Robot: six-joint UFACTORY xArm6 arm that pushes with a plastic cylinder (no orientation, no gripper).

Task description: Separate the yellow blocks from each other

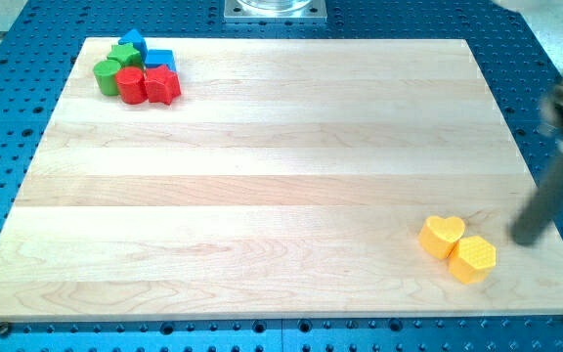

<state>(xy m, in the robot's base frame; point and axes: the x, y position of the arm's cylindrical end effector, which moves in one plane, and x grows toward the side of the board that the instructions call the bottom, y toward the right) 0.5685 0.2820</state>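
1. Blocks: yellow heart [443, 236] touches yellow hexagon [473, 259], near right on the board [262, 176].
2. My tip [527, 241], a bare rod touching nothing, stands just right of them.
3. Red, green and blue blocks [137, 70] cluster far left.

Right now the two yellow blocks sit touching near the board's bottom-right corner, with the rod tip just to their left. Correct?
Not quite. The camera view shows my tip to the right of the pair, not the left. The yellow heart-shaped block and yellow hexagonal block do sit touching near the bottom-right corner of the wooden board.
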